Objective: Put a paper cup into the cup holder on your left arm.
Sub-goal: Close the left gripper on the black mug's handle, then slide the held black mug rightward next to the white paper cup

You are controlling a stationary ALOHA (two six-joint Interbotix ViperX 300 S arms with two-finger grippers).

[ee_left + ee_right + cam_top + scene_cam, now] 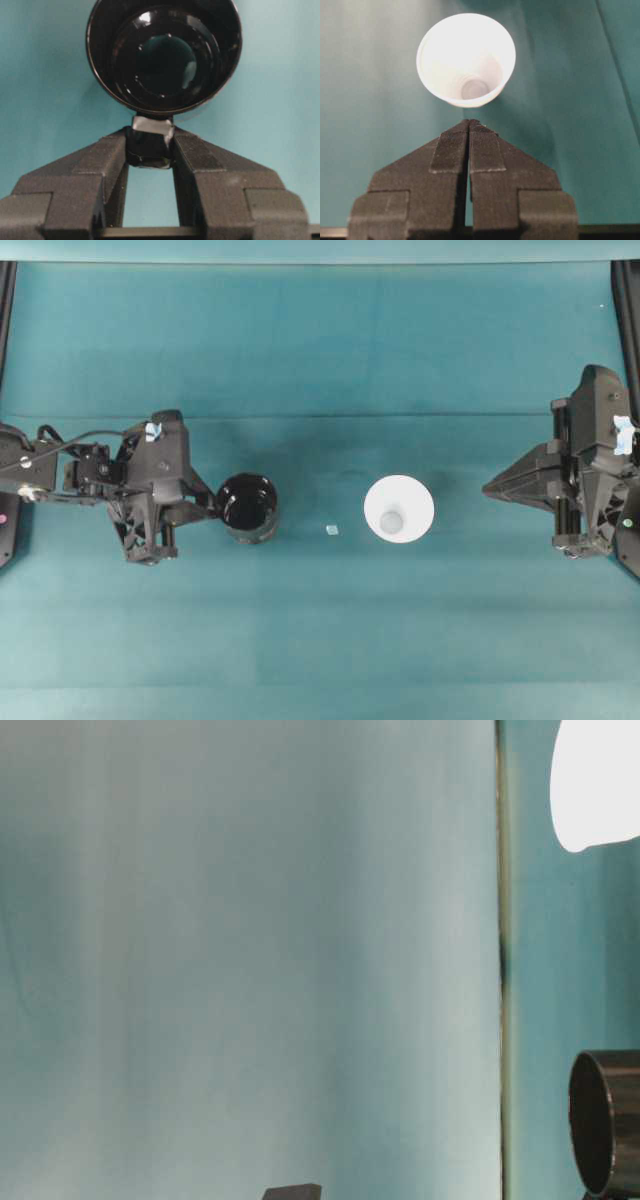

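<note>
Overhead view: glossy black round cup holder stands on the teal table cloth at the tip of the left gripper. Left wrist view shows its jaws pinching the holder's taped knobby handle. Small white paper cup stands upright, well apart to the right, untouched. Right gripper hangs just short of it, fingers pressed together, holding nothing. Small pale scrap lies between cup and holder.

Risks: thin cup wall may crush or tip under a hard pinch; narrow handle hold could let the holder swivel.
</note>
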